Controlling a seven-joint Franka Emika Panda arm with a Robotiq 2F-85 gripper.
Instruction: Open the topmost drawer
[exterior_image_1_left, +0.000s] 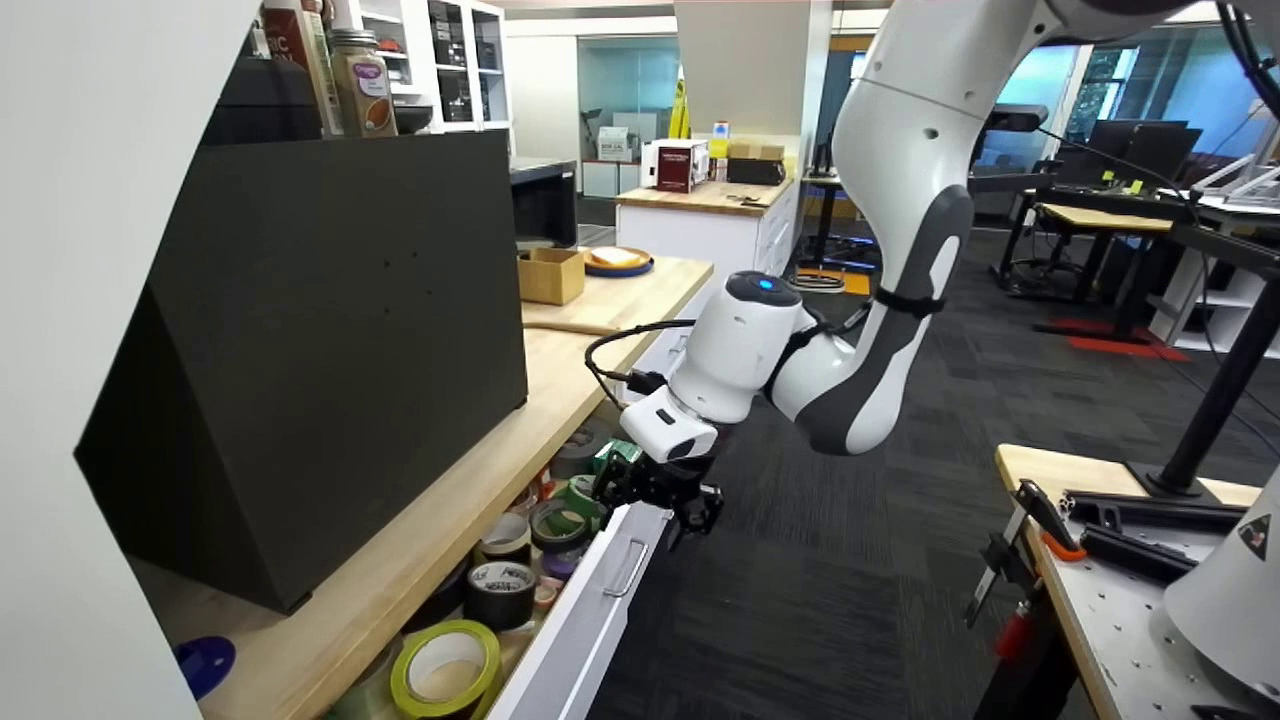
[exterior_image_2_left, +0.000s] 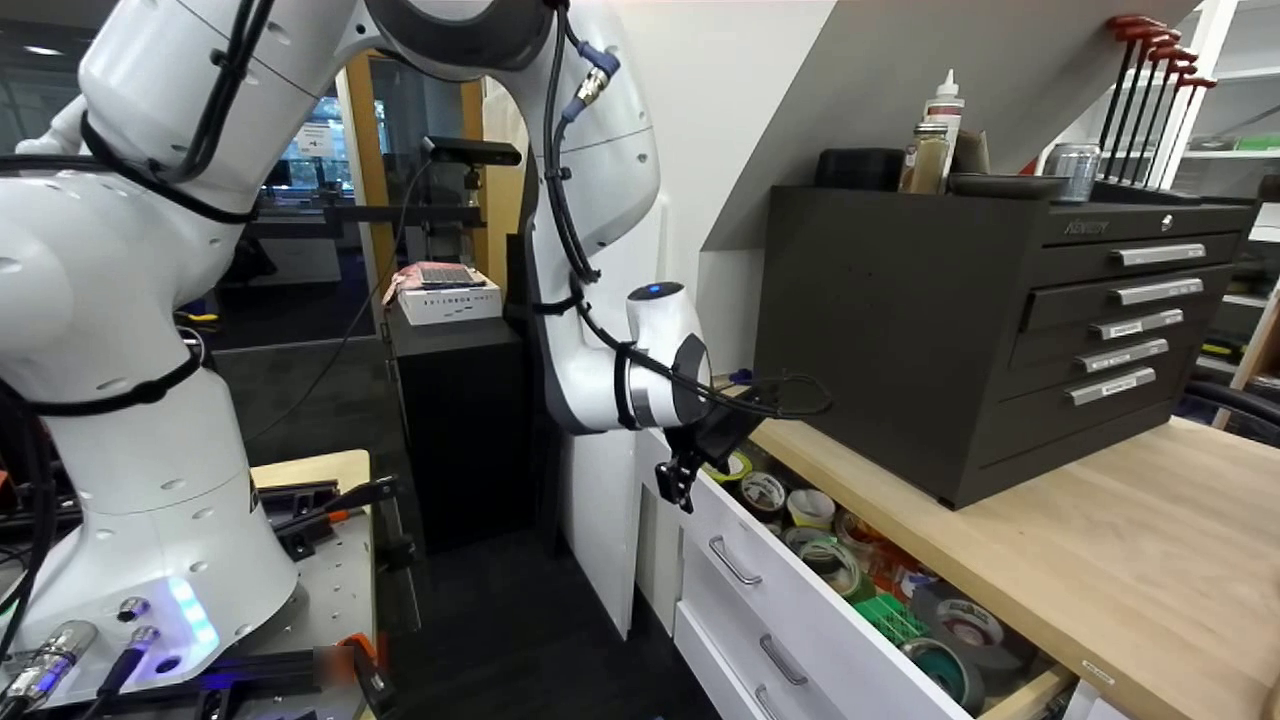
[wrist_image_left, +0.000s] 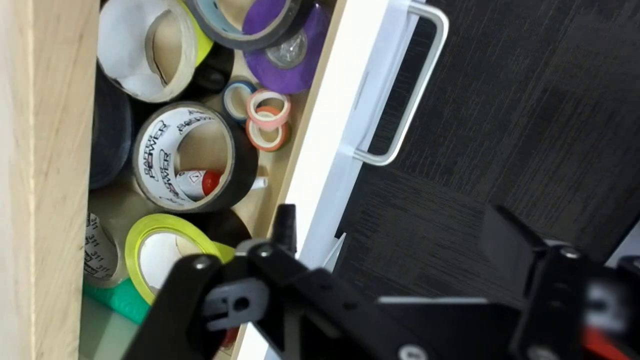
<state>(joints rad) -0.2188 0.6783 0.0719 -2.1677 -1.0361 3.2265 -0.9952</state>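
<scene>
"What's around?"
"Tape rolls (wrist_image_left: 155, 150) crowd the pulled-out top drawer (exterior_image_2_left: 800, 610); a toolbox (exterior_image_2_left: 880, 330) stands on the countertop (exterior_image_2_left: 1120, 540) above."
"Gripper (wrist_image_left: 395, 225)?"
"Jaws apart, near the handle (wrist_image_left: 417, 90)."
"Drawer's direction?"
"Lengthwise along the countertop, facing the robot (exterior_image_2_left: 150, 430)."

Your gripper (wrist_image_left: 396, 228) hung near the front of the topmost drawer (exterior_image_2_left: 802, 615); tape rolls (exterior_image_1_left: 500, 606) lay in it, the countertop (exterior_image_2_left: 1100, 525) ran above, and on that you had a tool chest (exterior_image_2_left: 895, 335).

the arm (exterior_image_1_left: 905, 190) bends downward, its tool (wrist_image_left: 392, 227) spread wide.
</scene>
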